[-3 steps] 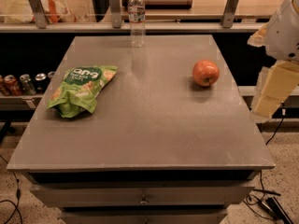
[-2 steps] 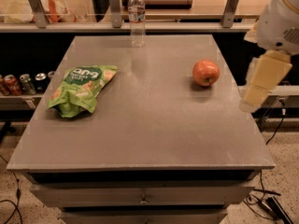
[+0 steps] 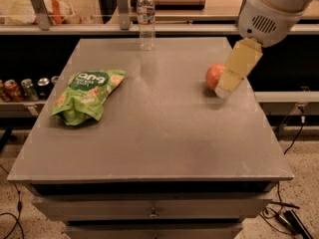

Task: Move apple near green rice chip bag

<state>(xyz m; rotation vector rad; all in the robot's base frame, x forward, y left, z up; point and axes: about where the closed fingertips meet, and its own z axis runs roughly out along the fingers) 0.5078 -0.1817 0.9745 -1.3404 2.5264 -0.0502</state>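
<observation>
The apple (image 3: 214,75) is red-orange and rests on the grey table (image 3: 164,133) at the right, partly hidden by my arm. The green rice chip bag (image 3: 85,95) lies flat on the table's left side, far from the apple. My gripper (image 3: 230,78) hangs from the upper right, its pale yellow end just right of and in front of the apple, overlapping its right edge.
A clear plastic water bottle (image 3: 145,19) stands at the table's far edge. Soda cans (image 3: 22,88) sit on a lower shelf at the left. A counter with rails runs behind the table. Cables lie on the floor at the right.
My arm has swung in from the right edge of the view toward the apple, and the gripper now overlaps the apple's right side. Apple and bag have not moved.
</observation>
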